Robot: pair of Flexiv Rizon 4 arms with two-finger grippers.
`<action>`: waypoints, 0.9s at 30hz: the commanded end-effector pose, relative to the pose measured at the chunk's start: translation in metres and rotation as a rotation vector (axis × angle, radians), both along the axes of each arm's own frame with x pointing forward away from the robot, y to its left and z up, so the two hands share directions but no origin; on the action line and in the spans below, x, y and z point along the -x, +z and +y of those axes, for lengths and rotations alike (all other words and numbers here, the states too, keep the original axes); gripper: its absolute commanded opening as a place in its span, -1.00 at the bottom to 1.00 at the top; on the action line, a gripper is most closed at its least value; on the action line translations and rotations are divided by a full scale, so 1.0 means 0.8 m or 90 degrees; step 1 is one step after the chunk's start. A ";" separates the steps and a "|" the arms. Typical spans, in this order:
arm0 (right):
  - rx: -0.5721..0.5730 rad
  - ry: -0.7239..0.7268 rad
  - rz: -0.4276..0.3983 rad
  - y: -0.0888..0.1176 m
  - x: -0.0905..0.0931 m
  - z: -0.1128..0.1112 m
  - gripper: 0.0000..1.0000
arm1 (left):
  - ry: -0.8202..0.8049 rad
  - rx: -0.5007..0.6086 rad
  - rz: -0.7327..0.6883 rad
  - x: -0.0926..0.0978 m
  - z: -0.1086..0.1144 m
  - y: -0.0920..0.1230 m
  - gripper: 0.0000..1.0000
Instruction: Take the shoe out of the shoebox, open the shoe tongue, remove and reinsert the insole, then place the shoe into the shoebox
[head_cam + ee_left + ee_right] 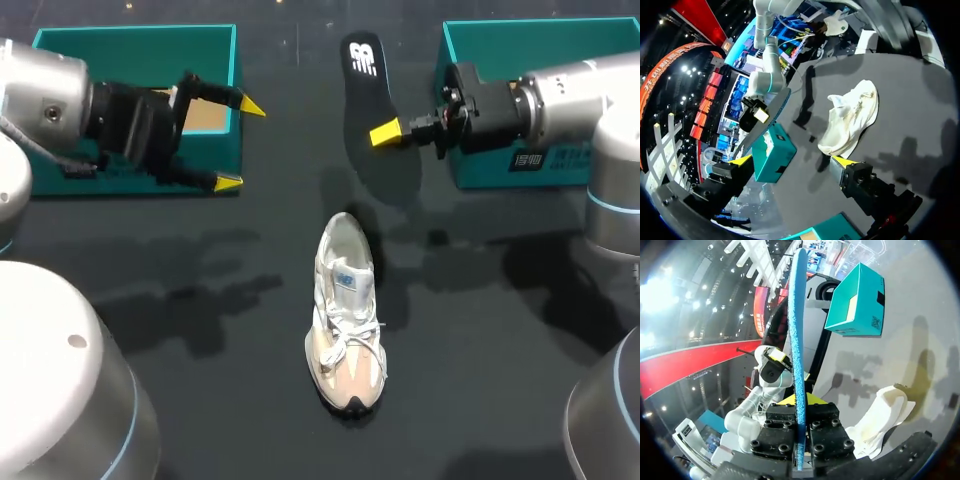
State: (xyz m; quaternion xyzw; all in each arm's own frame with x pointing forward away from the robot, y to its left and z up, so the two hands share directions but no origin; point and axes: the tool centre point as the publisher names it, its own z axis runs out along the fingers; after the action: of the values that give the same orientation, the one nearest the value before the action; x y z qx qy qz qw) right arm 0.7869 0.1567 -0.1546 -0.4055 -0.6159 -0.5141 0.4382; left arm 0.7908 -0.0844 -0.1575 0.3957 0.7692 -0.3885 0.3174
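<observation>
The pale sneaker (345, 320) lies in the middle of the dark table, toe towards the front edge, laces loose. Its black insole (365, 95) is held in the air above the table's far part, with my right gripper (390, 131) shut near its middle. In the right wrist view the insole (796, 335) stands edge-on between the gripper's (800, 402) fingers, with the sneaker (880, 415) below on the table. My left gripper (240, 145) hangs open in front of the left teal shoebox (135, 38). The sneaker (852, 117) lies ahead of the left gripper (790, 162).
A second teal box (540, 35) stands at the back right, behind my right arm. It also shows as a teal box (772, 152) between the left gripper's fingers, farther off. The other teal box (857, 302) shows beyond the insole.
</observation>
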 end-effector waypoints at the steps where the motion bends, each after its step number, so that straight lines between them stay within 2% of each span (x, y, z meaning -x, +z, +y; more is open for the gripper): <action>1: 0.000 0.001 0.000 -0.001 -0.001 0.002 -1.00 | 0.056 -0.188 0.055 0.009 -0.006 0.010 1.00; 7: 0.000 0.001 0.000 -0.001 -0.001 0.002 -1.00 | 0.056 -0.188 0.055 0.009 -0.006 0.010 1.00; 10: -0.011 -0.008 -0.022 -0.009 0.000 0.003 -1.00 | 0.076 -0.210 0.127 0.022 -0.011 -0.013 1.00; 14: -0.032 -0.029 -0.074 -0.020 0.008 0.004 -1.00 | 0.108 -0.252 0.171 0.037 -0.011 -0.041 1.00; 19: -0.040 -0.043 -0.101 -0.028 0.011 0.004 -1.00 | 0.147 -0.244 0.251 0.052 -0.012 -0.064 1.00; 21: -0.040 -0.049 -0.116 -0.029 0.011 0.003 -1.00 | 0.202 -0.268 0.270 0.057 -0.013 -0.074 1.00; 27: -0.040 -0.049 -0.116 -0.029 0.011 0.003 -1.00 | 0.214 -0.280 0.268 0.058 -0.013 -0.077 1.00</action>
State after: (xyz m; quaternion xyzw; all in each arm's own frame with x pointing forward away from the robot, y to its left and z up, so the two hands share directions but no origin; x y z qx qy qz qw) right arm 0.7810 0.1594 -0.1787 -0.3641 -0.6206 -0.5848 0.3746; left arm 0.7445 -0.0910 -0.2188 0.2346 0.9349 -0.2390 0.1174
